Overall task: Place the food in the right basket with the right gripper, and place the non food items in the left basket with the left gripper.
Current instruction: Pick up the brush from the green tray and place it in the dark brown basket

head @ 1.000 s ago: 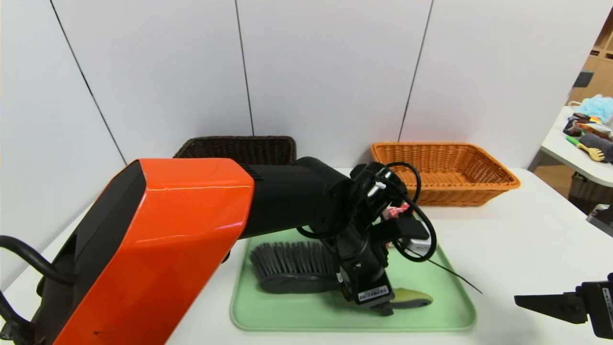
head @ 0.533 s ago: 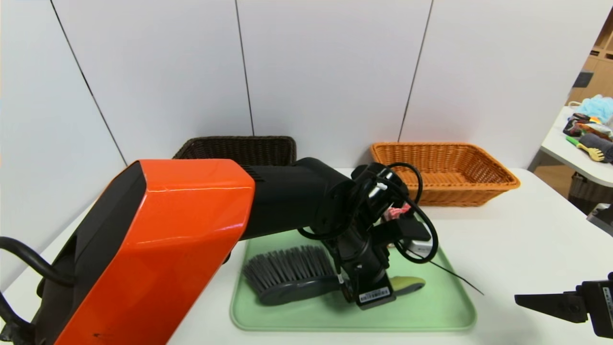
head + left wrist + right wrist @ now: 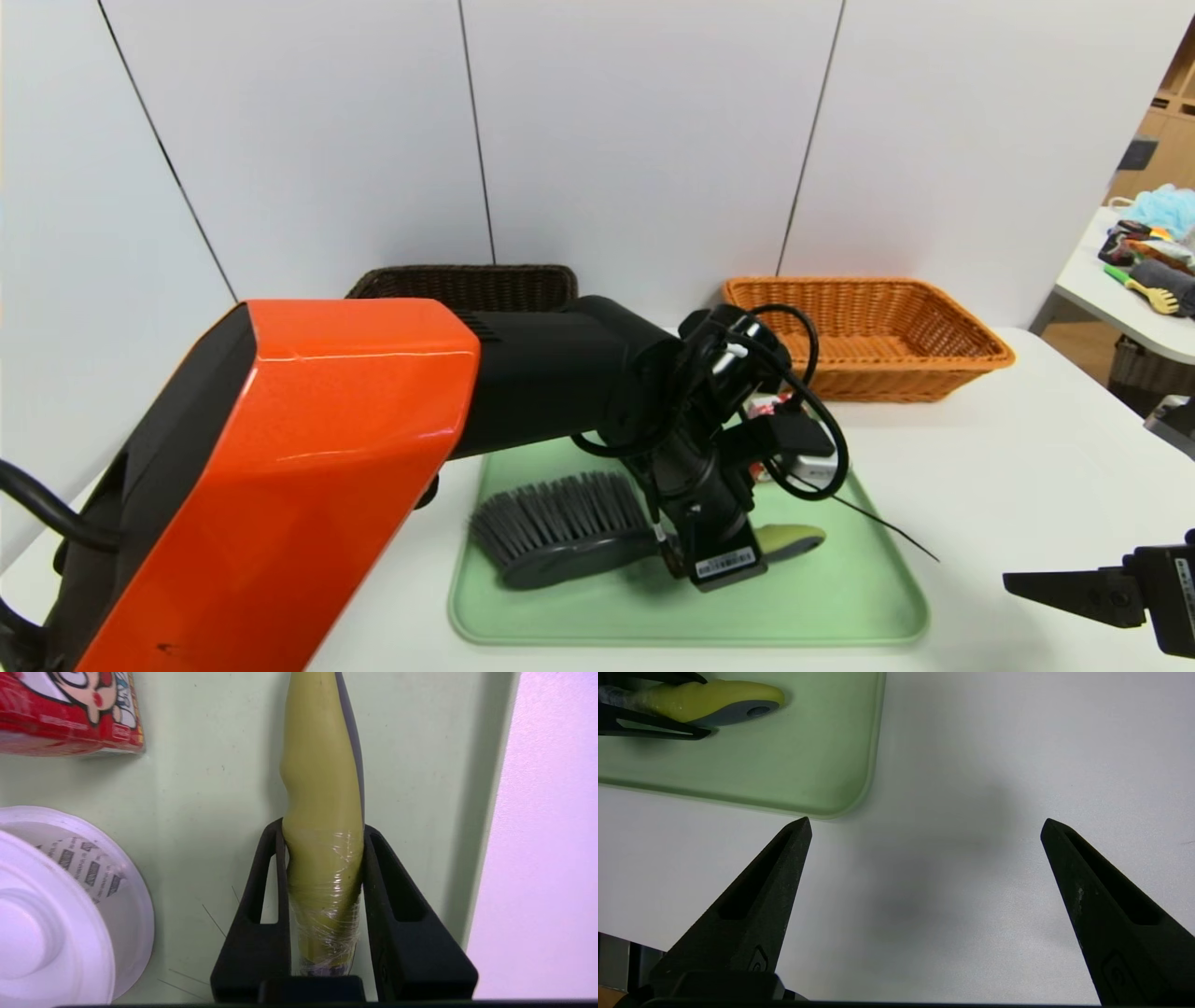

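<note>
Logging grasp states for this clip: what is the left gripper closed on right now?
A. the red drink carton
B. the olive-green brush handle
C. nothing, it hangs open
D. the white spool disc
B: in the left wrist view the left gripper has both fingers pressed against the brush handle, over the green tray.

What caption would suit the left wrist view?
Left gripper shut on the brush handle, above the green tray, beside carton and spool.
</note>
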### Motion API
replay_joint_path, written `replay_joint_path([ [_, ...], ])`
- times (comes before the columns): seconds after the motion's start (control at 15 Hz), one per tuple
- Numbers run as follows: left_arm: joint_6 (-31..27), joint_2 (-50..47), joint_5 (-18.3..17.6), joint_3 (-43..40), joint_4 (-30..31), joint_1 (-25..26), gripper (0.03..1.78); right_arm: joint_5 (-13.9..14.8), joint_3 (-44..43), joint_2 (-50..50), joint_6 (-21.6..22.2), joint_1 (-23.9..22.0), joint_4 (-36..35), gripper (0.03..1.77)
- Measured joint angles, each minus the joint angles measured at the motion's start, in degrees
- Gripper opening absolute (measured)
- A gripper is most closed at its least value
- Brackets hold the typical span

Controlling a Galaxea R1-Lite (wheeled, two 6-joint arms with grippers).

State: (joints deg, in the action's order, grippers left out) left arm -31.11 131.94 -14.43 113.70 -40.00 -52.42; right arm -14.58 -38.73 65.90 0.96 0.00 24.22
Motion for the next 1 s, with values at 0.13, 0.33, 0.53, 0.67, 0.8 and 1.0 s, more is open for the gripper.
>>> replay_joint_path([
  [0.13, -0.20, -1.43, 0.05, 0.07, 0.00, -0.09, 0.46, 0.00, -0.02, -0.06, 0.00, 0.00, 0.00, 1.70],
  [0.33, -0.34, -3.44, 0.22, 0.09, -0.88, -0.04, 0.46, -0.44, -0.13, -0.22, -0.04, 0.00, -0.02, 1.70],
  [0.53, -0.34, -5.51, 0.29, 0.09, -1.43, -0.13, 0.46, -0.82, -0.43, -0.55, -0.09, 0.00, 0.00, 1.70],
  [0.67, -0.30, -6.85, 0.52, 0.09, -1.97, -0.13, 0.46, -0.83, -0.54, -0.88, -0.09, 0.00, 0.00, 1.70],
  [0.8, -0.33, -8.20, 1.84, 0.09, -2.04, -0.15, 0.46, -0.90, -0.55, -1.10, -0.11, 0.02, 0.00, 1.70],
  [1.0, -0.34, -10.41, 2.73, 0.09, -2.74, -0.13, 0.46, -0.96, -0.55, -1.21, -0.09, 0.02, -0.02, 1.70],
])
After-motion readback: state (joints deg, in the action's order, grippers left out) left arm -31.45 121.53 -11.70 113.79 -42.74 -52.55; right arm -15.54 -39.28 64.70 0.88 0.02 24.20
